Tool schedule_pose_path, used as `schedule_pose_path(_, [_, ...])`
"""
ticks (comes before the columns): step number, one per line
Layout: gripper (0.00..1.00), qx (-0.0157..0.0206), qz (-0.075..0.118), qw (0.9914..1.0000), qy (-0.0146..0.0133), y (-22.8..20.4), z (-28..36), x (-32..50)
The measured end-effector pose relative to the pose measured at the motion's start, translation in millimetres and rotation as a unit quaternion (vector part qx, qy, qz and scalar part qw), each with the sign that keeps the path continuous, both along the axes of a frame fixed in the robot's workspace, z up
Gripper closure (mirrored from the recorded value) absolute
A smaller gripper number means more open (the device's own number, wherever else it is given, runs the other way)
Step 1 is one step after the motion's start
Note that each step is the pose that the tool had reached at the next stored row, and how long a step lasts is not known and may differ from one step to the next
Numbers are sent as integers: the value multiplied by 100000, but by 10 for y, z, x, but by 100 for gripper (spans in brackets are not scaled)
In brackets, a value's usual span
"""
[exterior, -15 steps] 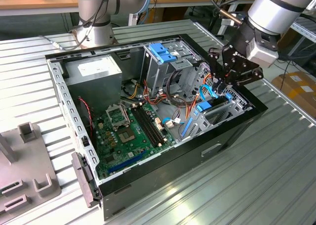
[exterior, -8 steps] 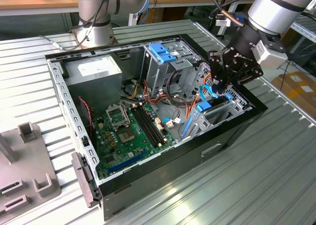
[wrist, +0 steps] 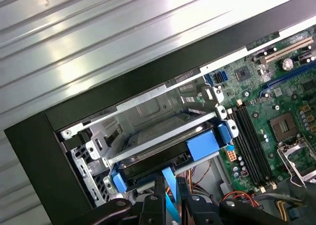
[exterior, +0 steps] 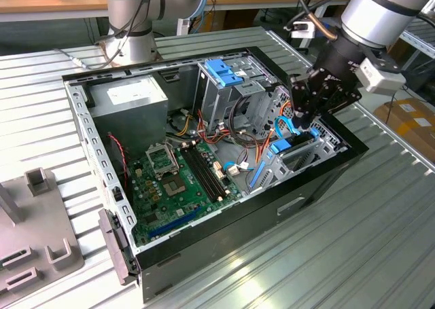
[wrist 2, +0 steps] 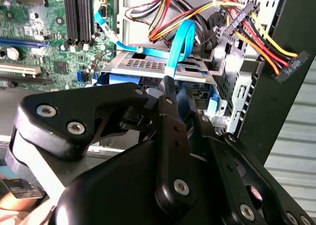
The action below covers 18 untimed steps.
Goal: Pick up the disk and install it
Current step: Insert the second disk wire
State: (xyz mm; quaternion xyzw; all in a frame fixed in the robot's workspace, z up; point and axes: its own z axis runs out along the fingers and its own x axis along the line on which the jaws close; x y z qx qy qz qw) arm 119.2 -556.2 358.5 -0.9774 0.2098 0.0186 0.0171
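The disk (wrist: 153, 164) stands on edge inside the lower metal bay of the open computer case (exterior: 224, 238), at the exterior view's right. Its light-blue rails (wrist: 202, 146) show along its edge, and one rail (exterior: 280, 146) shows in the exterior view. My black gripper (exterior: 304, 122) hangs just above that bay. In the first wrist view its two fingers (wrist: 159, 193) stand close together with a flat blue cable (wrist: 169, 198) pinched between them. The same blue cable (wrist 2: 180, 42) runs up from the fingertip (wrist 2: 168, 84) in the second wrist view.
A grey power-supply box (exterior: 129, 102) and green motherboard (exterior: 177, 180) fill the case's left part. A blue bracket (exterior: 224, 71) tops the upper drive cage. Red and yellow wire bundles (wrist 2: 237, 22) hang close by the gripper. A grey fixture (exterior: 34, 227) sits on the ribbed table.
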Motion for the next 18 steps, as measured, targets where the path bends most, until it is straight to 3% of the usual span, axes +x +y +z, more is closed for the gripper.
schedule_pose_path(10, [76, 1, 27, 100000, 2, 0, 0, 28])
schedule_pose_path(14, [76, -2, 25, 100000, 0, 1, 0, 89])
schedule_pose_path(18, [76, -1, 21, 100000, -1, 3, 0, 245])
